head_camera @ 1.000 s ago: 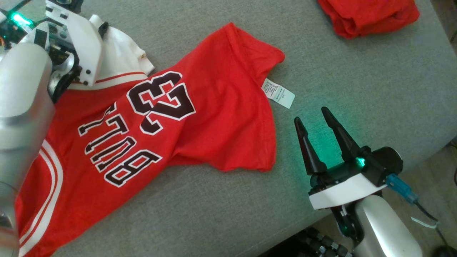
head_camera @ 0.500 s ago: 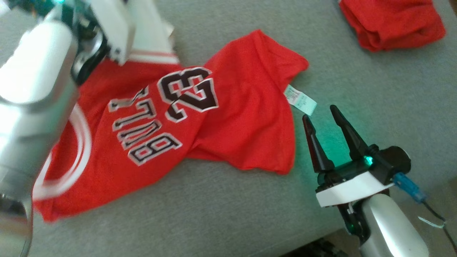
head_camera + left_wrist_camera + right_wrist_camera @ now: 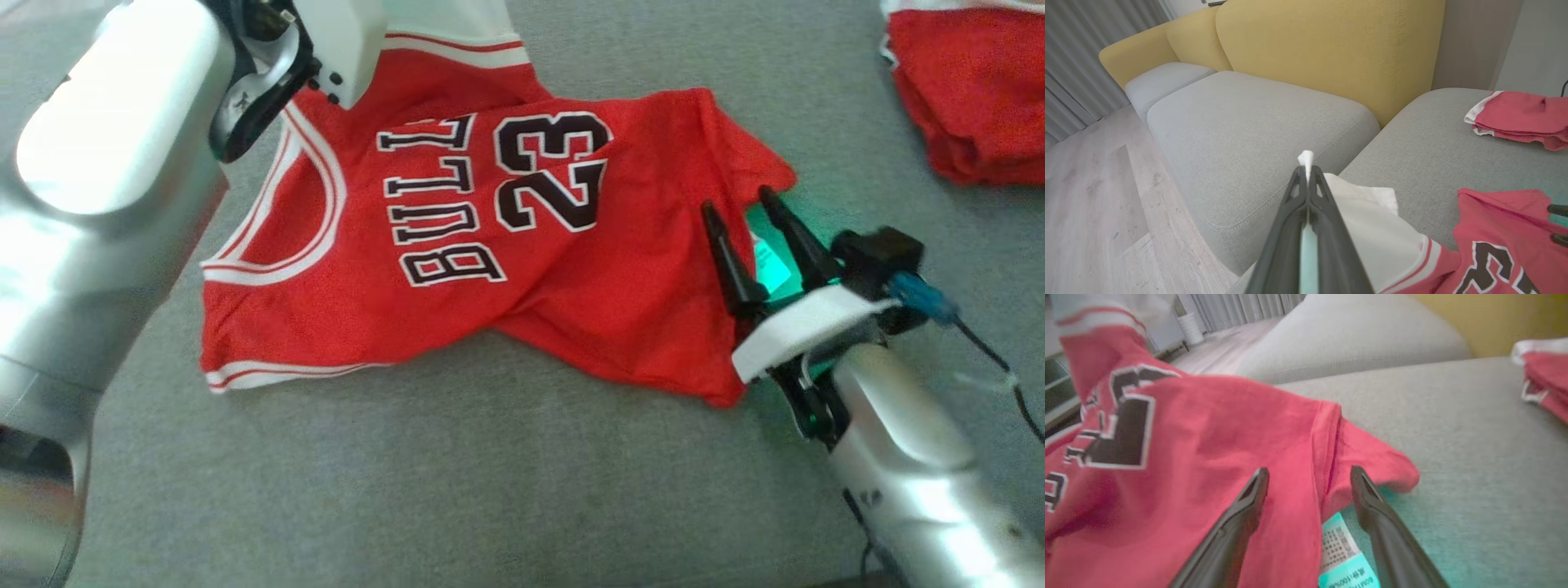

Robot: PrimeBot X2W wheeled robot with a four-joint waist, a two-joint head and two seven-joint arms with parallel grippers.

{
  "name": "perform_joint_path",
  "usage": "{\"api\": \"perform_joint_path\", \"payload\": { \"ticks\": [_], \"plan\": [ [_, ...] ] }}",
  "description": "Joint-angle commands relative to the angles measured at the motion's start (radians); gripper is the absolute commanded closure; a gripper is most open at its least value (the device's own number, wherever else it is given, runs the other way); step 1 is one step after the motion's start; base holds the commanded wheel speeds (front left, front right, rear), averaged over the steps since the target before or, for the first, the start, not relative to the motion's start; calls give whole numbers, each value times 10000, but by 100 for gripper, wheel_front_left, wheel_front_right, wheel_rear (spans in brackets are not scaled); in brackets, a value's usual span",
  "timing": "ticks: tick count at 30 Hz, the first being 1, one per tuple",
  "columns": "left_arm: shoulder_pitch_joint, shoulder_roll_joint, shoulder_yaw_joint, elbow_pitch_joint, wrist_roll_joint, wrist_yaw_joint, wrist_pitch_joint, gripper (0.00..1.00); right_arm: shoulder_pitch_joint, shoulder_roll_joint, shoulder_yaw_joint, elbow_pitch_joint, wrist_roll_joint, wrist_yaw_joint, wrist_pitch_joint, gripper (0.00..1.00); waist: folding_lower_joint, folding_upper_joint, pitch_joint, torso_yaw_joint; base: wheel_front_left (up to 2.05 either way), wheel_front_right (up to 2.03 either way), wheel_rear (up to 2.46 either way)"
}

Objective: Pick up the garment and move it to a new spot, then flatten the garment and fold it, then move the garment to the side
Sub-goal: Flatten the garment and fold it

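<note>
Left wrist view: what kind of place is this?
Probably a home living room: a grey-cushioned sofa with a yellow backrest, pale wood-look floor and grey curtains. The red jersey lies on the sofa seat.

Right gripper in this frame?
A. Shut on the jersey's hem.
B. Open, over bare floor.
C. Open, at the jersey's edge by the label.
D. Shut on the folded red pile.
C: the right gripper has its fingers apart over the edge of the jersey, with the label showing between them.
</note>
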Motion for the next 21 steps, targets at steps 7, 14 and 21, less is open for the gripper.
{"api": "perform_joint_path", "payload": {
  "ticks": [7,14,21],
  "plan": [
    [-367,178,252,-367,-100,81,-111,100,-1905,-169,1891,2218,1657,-7,387,100,1,0,220,580,0,0,0],
    [-490,342,585,-266,327,533,-1658,100,-3198,-1117,1106,1299,1534,-7,-30,100,1,0,-42,553,0,0,0],
    [614,1165,1317,-1671,76,1281,-2902,100,-702,-2703,141,-2163,288,-7,-35,100,1,0,-552,386,0,0,0]
  ]
}}
